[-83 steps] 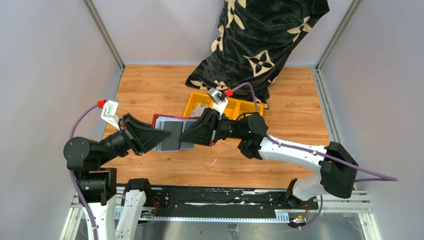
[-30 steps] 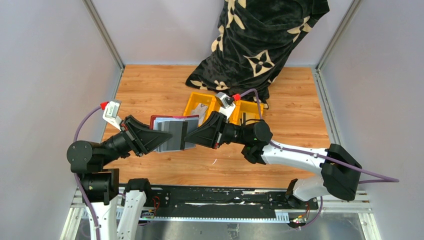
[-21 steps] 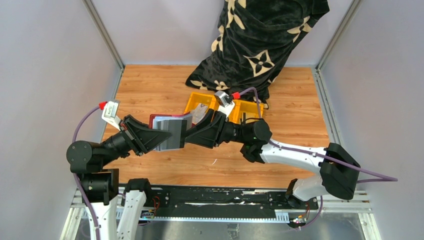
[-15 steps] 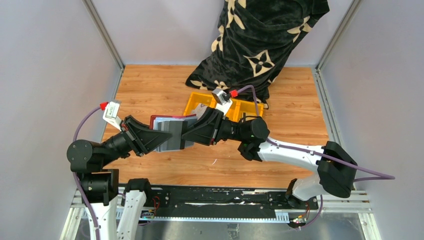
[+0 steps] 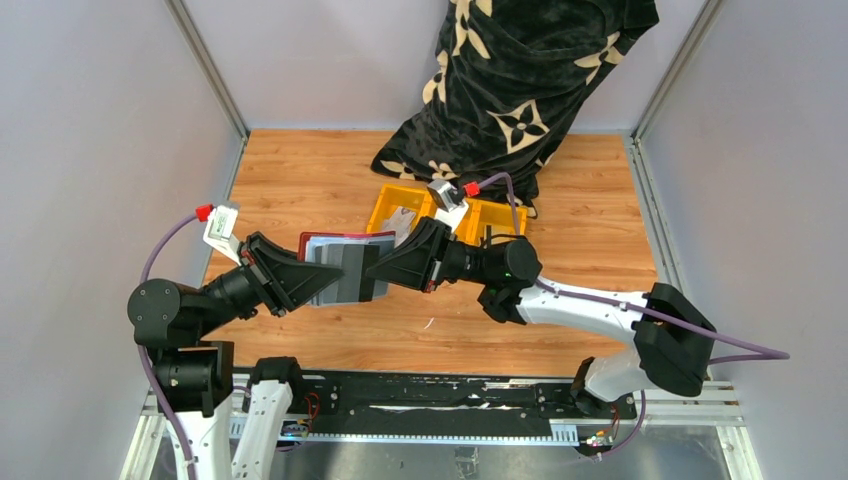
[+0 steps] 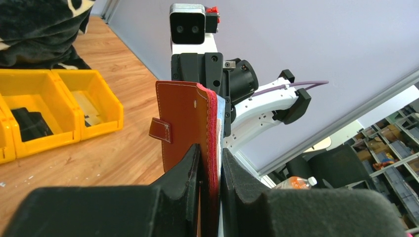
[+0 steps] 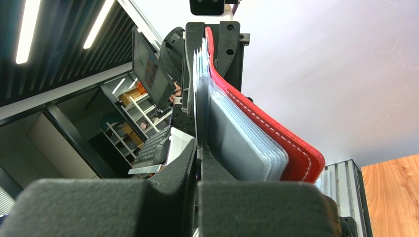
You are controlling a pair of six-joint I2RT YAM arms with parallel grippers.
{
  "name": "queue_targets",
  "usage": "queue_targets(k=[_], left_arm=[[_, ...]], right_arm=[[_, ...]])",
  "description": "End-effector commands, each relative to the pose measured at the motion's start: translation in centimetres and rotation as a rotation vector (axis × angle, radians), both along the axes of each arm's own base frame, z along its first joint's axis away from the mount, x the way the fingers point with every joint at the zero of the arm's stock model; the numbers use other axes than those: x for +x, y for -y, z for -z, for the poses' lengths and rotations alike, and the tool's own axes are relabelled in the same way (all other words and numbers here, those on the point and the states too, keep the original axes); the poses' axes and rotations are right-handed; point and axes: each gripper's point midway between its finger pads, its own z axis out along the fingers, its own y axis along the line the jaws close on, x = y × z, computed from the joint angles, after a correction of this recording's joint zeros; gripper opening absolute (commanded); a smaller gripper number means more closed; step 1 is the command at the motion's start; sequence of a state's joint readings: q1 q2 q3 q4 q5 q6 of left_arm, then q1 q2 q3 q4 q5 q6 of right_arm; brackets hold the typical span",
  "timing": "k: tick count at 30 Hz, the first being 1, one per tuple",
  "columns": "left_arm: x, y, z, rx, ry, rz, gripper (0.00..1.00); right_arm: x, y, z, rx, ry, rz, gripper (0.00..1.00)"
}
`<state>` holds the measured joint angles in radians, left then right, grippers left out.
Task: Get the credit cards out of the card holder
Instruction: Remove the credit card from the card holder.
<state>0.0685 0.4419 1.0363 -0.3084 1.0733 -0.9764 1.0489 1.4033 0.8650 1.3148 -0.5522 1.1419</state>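
Observation:
The dark red card holder (image 5: 330, 240) is held upright above the table between the two arms. My left gripper (image 5: 322, 275) is shut on its folded edge. In the left wrist view the card holder (image 6: 185, 118) stands edge-on between my fingers, its snap tab (image 6: 160, 130) sticking out left. My right gripper (image 5: 373, 265) is shut on a thin grey credit card (image 5: 355, 275) at the open side. In the right wrist view the card's edge (image 7: 196, 84) runs down between my shut fingers (image 7: 173, 168), beside several grey sleeves (image 7: 247, 143) and the red cover (image 7: 284, 145).
A yellow three-compartment bin (image 5: 497, 213) stands just behind the right gripper, with a grey item (image 5: 402, 218) in its left compartment and a black object (image 6: 27, 123) in another. A black cloth with beige flowers (image 5: 520, 90) hangs at the back. Grey walls close both sides.
Over the last second the right gripper rocked left and back right at the wallet's open side and closed. The left arm shifted slightly left and still holds the wallet.

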Motion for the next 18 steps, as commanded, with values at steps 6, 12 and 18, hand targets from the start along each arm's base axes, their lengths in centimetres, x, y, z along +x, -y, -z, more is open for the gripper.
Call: queue_targets(k=[6, 12, 18], left_arm=[[-0.9, 0.1, -1.4, 0.015, 0.057, 0.015, 0.17], [-0.3, -0.1, -1.1, 0.042, 0.071, -0.008, 0.16], [0.7, -0.4, -0.3, 0.084, 0.065, -0.040, 0.16]], right_arm=[[0.5, 3.1, -0.7, 0.043, 0.017, 0.038, 0.00], [4.5, 7.3, 0.9, -0.062, -0.002, 0.182, 0.00], [11.9, 11.9, 8.2, -0.484, -0.109, 0.503, 0.00]])
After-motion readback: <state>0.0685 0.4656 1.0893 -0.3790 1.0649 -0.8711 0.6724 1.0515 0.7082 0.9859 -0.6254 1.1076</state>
